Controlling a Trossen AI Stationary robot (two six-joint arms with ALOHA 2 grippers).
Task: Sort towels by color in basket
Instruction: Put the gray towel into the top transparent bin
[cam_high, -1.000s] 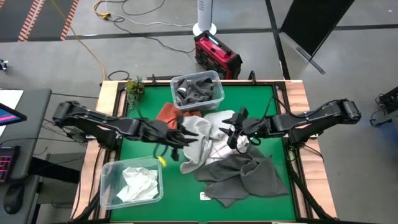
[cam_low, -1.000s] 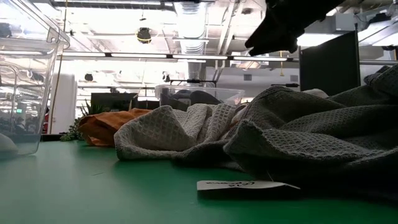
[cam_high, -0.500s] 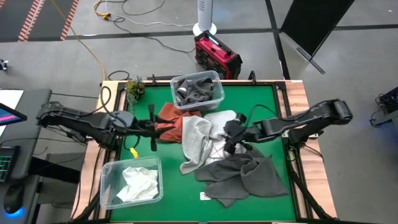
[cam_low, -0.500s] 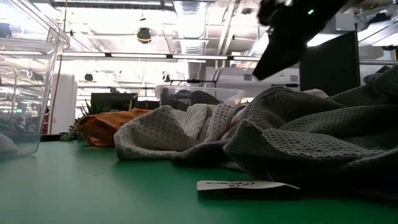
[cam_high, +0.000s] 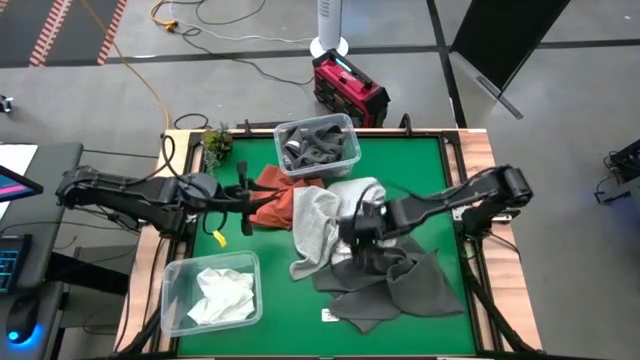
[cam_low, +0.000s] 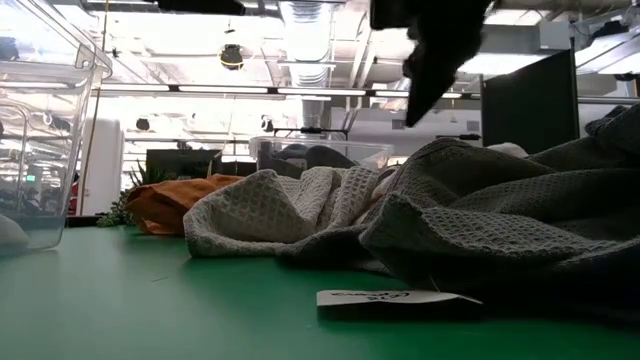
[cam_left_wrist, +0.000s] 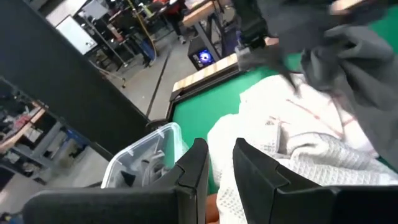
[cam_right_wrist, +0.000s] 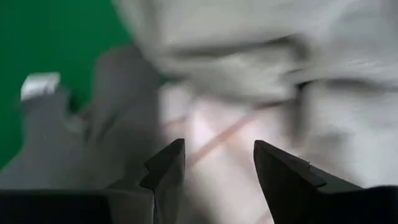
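We see the right gripper (cam_high: 352, 228), fingers apart and empty, directly over the white towel with thin red grid lines (cam_right_wrist: 214, 134); the left gripper (cam_high: 243, 203) sits farther off, fingers nearly together.

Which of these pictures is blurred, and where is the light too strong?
Right wrist view: blurred by motion; the towels are smeared, only the end effector's fingers stay sharp. Low view: bright ceiling lights wash out the background, and the arm is a dark silhouette. High view: evenly lit and sharp. Left wrist view: slightly soft.
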